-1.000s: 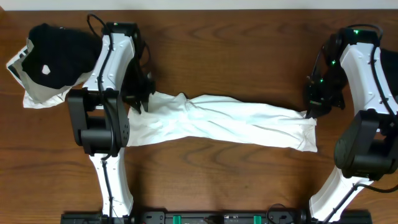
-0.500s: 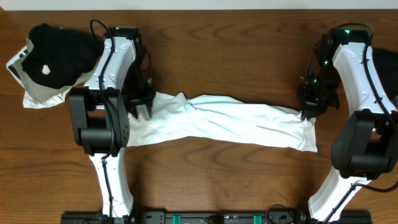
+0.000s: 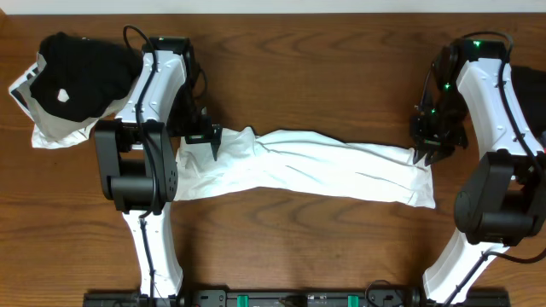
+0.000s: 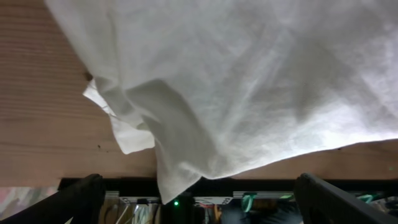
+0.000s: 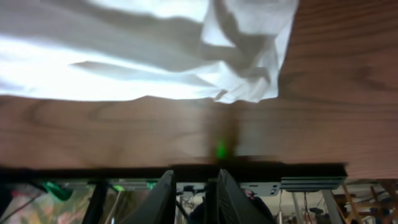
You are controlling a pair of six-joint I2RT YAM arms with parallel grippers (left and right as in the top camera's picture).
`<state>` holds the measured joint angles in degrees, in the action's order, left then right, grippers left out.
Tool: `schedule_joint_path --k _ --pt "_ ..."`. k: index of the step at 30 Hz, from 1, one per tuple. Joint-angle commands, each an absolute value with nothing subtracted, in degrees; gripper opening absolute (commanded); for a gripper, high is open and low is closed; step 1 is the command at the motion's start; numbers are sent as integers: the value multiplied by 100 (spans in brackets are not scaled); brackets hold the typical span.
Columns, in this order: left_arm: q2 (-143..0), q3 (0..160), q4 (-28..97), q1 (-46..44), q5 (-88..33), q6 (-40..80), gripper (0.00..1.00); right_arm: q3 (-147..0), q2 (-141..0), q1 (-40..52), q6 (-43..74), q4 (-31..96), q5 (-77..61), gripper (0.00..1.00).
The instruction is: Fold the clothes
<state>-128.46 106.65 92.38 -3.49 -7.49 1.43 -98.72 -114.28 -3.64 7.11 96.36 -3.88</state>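
Note:
The clothes, a white T-shirt [image 3: 316, 166], lie bunched into a long band across the wooden table [image 3: 324, 77]. My left gripper [image 3: 210, 141] hovers over the band's left end. In the left wrist view, the left gripper [image 4: 199, 182] stands wide open, and a drooping corner of the shirt [image 4: 249, 81] hangs between its far-apart fingers without being held. My right gripper [image 3: 424, 154] sits at the band's right end. In the right wrist view, the right gripper [image 5: 194, 178] has its jaws parted by a narrow gap with nothing in it, and the shirt's edge [image 5: 242, 74] lies beyond the tips.
A black garment with a white spot [image 3: 81, 72] is heaped on pale cloth [image 3: 55, 130] at the table's back left corner, beside the left arm [image 3: 136, 162]. The right arm [image 3: 495, 170] stands along the right edge.
The left jaws have swung from nearly shut to wide open, letting go of the shirt's left end. The right jaws have parted slightly at the right end.

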Motion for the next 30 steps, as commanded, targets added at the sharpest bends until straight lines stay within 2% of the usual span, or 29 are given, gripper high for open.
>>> schedule_joint_path --k 1,2,6,9,11,13,16,17,20,22,24,27,28,30 --pt "-12728 11010 9649 -329 -644 183 99 -9946 -11441 -340 972 9601 -193 15" --pt "-12726 11122 9651 -329 -644 224 99 -10003 -11434 -338 989 9601 -207 12" --pt "-12597 11592 9618 -333 -714 244 99 -10300 -11417 -329 978 9598 -484 13" --pt "-12293 11690 9362 -375 -1039 237 98 -10444 -11410 -290 633 9456 -1295 19" --pt "-12086 11690 9170 -449 -1474 226 93 -10442 -11410 -222 250 9271 -2014 24" --pt "-11968 11690 9100 -552 -1887 176 87 -10431 -11413 -106 56 9070 -2405 43" --pt "-11948 11666 9070 -812 -2036 167 77 -10429 -11413 143 80 8753 -2429 62" --pt "-11948 11625 9021 -888 -2038 172 71 -10429 -11413 213 80 8678 -2429 63" --pt "-11950 11404 8680 -1225 -2036 204 55 -10429 -11413 537 207 8329 -2423 62" --pt "-11959 11242 8372 -1426 -2034 462 53 -10418 -11417 762 427 7983 -2386 61" --pt "-11959 11061 8005 -1573 -2034 709 43 -10416 -11426 954 705 7653 -2244 59" --pt "-11959 10796 7570 -1649 -2034 1013 10 -10414 -11456 1179 1350 7229 -1824 46" --pt "-11959 10694 7461 -1647 -2032 1072 6 -10412 -11483 1240 1525 7122 -1772 38" --pt "-11959 10477 7247 -1632 -2034 1173 6 -10412 -11526 1339 1704 6969 -1776 33"
